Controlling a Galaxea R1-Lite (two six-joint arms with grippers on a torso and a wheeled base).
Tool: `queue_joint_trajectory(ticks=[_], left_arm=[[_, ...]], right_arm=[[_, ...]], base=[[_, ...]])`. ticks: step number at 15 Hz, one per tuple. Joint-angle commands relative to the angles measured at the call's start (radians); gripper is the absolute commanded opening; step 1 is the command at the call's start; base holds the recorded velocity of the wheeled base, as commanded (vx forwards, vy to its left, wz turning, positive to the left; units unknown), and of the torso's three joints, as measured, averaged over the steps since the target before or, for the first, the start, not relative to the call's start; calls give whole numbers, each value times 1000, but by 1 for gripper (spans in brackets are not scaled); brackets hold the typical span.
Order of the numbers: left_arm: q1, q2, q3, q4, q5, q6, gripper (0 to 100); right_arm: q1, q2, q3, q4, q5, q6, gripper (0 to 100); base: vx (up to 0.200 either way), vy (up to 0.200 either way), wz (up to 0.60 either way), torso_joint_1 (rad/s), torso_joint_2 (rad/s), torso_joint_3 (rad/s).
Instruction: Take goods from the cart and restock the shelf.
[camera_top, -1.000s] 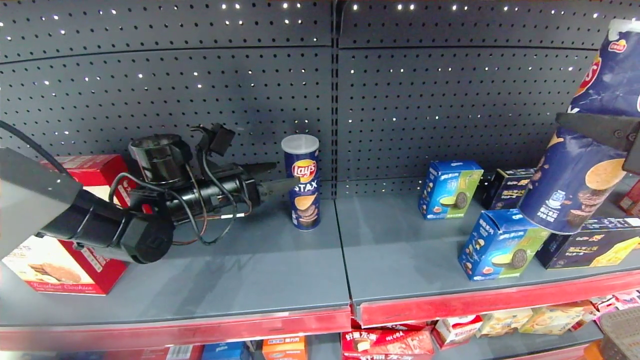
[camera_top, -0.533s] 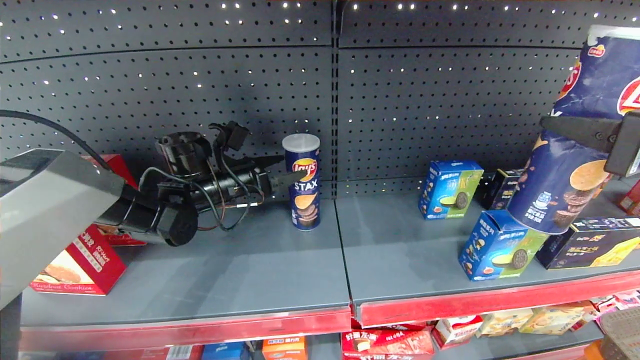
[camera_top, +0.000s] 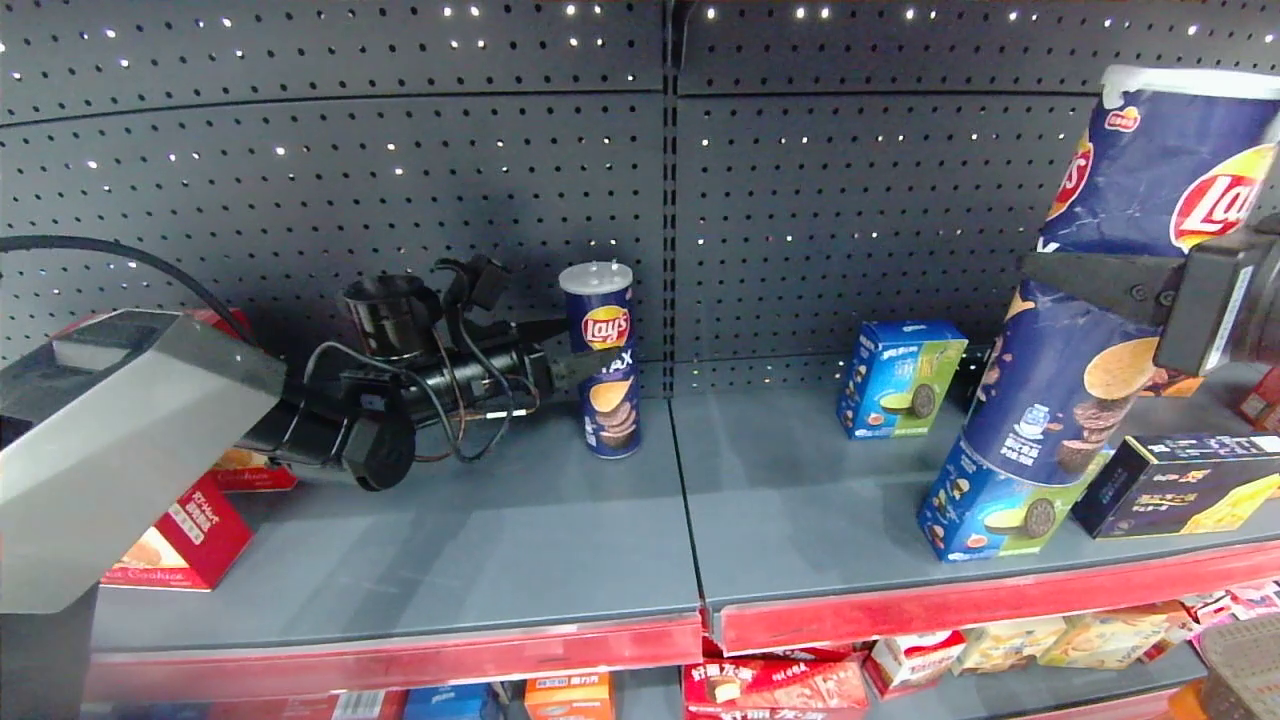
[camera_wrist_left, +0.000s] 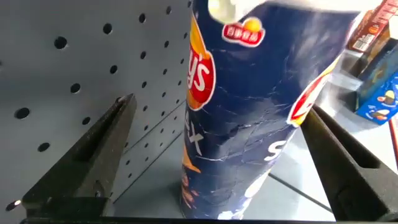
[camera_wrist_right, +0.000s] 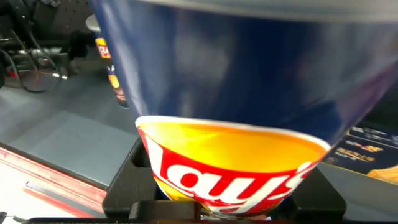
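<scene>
1. The chip can (camera_top: 603, 360) stands on the shelf (camera_top: 500, 540) close to the back wall and leans a little to the left.
2. The left fingers (camera_wrist_left: 102, 155) are wide open, with one on each side of the can.
3. The right fingers (camera_top: 1090, 280) are closed tight on another chip can (camera_top: 1150, 190). They hold it up at the right side of the shelf, with its lower end near a blue box (camera_top: 990, 505).

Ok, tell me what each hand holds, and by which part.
Right hand: chip can, pinched across its middle. Left hand: nothing; open around the other chip can.
</scene>
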Motion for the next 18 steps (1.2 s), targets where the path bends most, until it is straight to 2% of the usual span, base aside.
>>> queue_joint_trajectory(ticks=[1, 5, 7, 13, 14, 15, 18], left_arm=[[1, 29, -49, 16, 0, 0, 100], [1, 73, -165, 81, 0, 0, 100], [-1, 75, -181, 105, 0, 3, 100], [-2, 67, -119, 105, 8, 76, 100], [7, 62, -95, 105, 14, 110, 100], [22, 59, -84, 105, 25, 130, 100], [38, 53, -101, 108, 31, 130, 100]], right_arm=[[11, 16, -1, -1, 0, -1, 0], [17, 14, 3, -2, 2, 1, 0], [17, 16, 3, -2, 2, -1, 0], [16, 19, 9, -15, 8, 1, 0], [12, 18, 15, -16, 8, 1, 0], [12, 18, 17, -16, 9, 1, 0], [12, 18, 19, -16, 9, 1, 0]], base=[[0, 0, 0, 0, 0, 0], [0, 0, 0, 0, 0, 0], [0, 0, 0, 0, 0, 0], [0, 0, 0, 0, 0, 0], [0, 0, 0, 0, 0, 0], [0, 0, 0, 0, 0, 0], [0, 0, 0, 0, 0, 0]])
